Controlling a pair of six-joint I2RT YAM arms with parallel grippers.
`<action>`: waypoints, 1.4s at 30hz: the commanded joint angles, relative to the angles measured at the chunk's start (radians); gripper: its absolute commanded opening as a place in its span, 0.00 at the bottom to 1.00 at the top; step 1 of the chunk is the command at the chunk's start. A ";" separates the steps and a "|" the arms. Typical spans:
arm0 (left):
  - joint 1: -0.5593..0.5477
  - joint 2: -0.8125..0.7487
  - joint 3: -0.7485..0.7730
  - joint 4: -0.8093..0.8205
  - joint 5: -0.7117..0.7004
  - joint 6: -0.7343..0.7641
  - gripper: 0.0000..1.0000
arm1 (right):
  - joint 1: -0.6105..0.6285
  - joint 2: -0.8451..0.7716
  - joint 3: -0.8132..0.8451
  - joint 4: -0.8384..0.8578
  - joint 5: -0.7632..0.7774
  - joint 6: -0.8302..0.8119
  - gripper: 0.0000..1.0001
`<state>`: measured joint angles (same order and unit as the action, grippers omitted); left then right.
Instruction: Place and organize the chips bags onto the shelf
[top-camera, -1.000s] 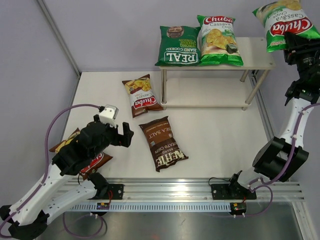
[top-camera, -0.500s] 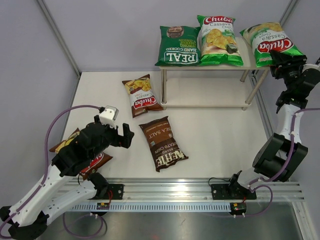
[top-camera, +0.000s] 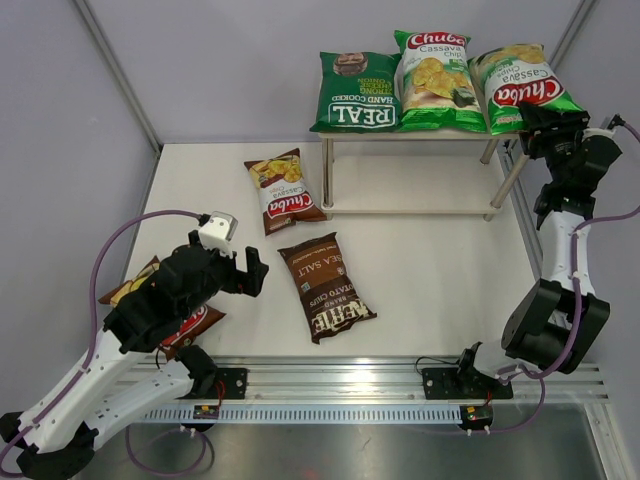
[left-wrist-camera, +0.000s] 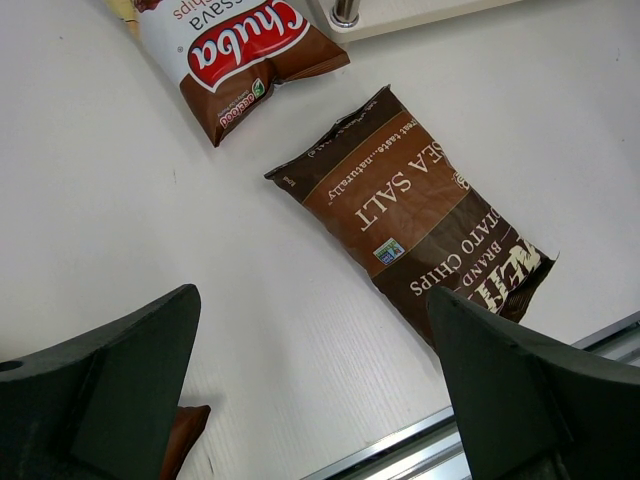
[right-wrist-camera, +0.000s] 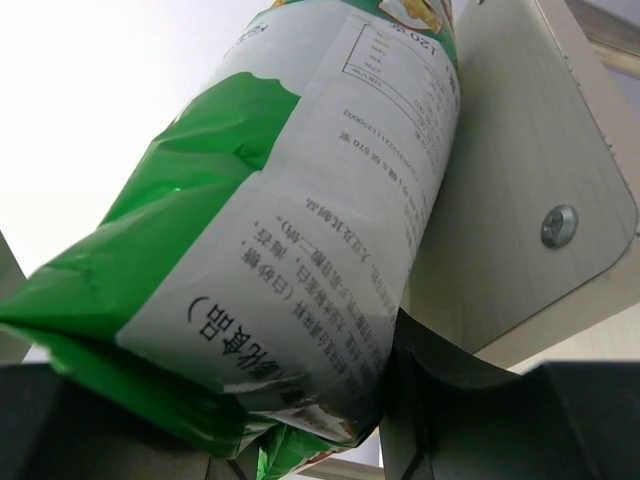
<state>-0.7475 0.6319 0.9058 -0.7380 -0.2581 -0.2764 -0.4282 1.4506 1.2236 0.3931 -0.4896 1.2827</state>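
The shelf (top-camera: 410, 185) stands just ahead of my right gripper (top-camera: 533, 118), which is clamped on the crimped end of a light green Chuba bag (top-camera: 512, 88); its body lies beyond the jaws on the top board. It looks light, puffy and slick-filmed (chips crush easily), so I'd pinch seams only. My left gripper (top-camera: 245, 272) gapes wide, empty, with the Kettle bag (left-wrist-camera: 420, 230) just ahead. One brown-red bag (top-camera: 195, 325) hides mostly under that arm.

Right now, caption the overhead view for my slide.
Right gripper holds a light green Chuba bag at the shelf's right end; three bags lie on the table.
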 joint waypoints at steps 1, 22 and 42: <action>0.004 -0.005 -0.005 0.048 0.019 0.022 0.99 | 0.012 -0.016 0.004 -0.083 0.022 -0.033 0.31; 0.005 0.005 -0.013 0.051 0.045 0.031 0.99 | -0.021 -0.141 0.096 -0.583 0.060 -0.232 0.81; 0.005 -0.005 -0.016 0.051 0.053 0.036 0.99 | -0.032 0.071 0.424 -0.726 -0.096 -0.316 0.43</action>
<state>-0.7464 0.6361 0.8898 -0.7303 -0.2268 -0.2596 -0.4564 1.4658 1.5551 -0.2935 -0.5209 1.0012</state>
